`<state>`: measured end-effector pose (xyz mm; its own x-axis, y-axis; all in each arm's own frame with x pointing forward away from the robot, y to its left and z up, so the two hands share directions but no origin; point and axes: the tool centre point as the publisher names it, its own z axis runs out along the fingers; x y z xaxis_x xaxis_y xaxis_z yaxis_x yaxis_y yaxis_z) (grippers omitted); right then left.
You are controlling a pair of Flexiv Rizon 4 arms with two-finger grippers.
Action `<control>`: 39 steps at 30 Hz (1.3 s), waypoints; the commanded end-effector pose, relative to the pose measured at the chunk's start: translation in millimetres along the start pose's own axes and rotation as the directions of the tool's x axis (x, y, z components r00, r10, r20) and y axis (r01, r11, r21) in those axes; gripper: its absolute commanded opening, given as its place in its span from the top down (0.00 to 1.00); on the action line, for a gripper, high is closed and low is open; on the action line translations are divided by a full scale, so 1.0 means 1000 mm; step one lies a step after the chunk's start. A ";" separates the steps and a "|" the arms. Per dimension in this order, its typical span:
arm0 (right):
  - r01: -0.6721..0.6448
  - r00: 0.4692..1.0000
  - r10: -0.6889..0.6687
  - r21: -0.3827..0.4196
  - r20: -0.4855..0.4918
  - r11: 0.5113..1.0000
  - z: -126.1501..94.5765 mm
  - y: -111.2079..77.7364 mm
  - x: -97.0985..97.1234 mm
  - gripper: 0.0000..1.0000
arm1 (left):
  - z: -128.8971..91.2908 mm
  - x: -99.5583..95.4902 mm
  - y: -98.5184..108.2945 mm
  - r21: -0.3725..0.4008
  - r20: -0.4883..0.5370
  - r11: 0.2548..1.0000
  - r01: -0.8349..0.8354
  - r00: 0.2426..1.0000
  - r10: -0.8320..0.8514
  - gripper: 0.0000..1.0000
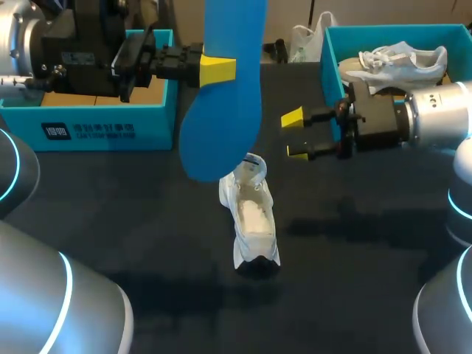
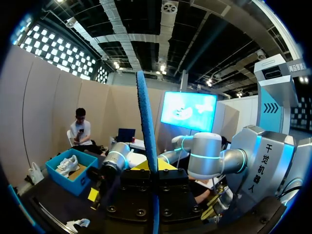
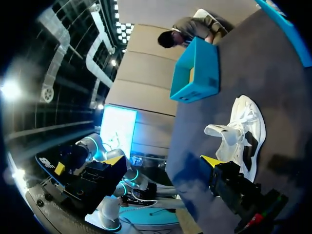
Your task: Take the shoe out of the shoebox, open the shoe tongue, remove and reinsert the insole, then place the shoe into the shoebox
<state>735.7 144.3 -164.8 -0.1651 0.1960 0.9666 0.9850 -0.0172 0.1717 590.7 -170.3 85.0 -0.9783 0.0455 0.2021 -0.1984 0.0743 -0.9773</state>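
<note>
One flat blue insole (image 1: 221, 110) tight between left fingers (image 1: 217, 70); right fingers (image 1: 293, 117) apart, empty, near soft white shoe (image 1: 253, 214).

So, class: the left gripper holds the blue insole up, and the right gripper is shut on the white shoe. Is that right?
No. The head view shows the right gripper open, holding nothing, apart from the white shoe. The left gripper does hold the blue insole up.
</note>
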 end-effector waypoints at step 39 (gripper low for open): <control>-0.143 0.985 0.144 0.019 -0.090 0.990 0.009 -0.012 -0.006 0.00 | 0.004 -0.032 0.028 0.068 0.000 0.802 -0.593 0.804 0.595 1.00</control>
<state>725.0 150.5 -174.2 -0.0257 0.0988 0.9948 0.9993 -0.0256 0.0283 612.6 -173.3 54.1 -0.9258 0.0671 -0.3720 0.3726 -0.0025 -0.9280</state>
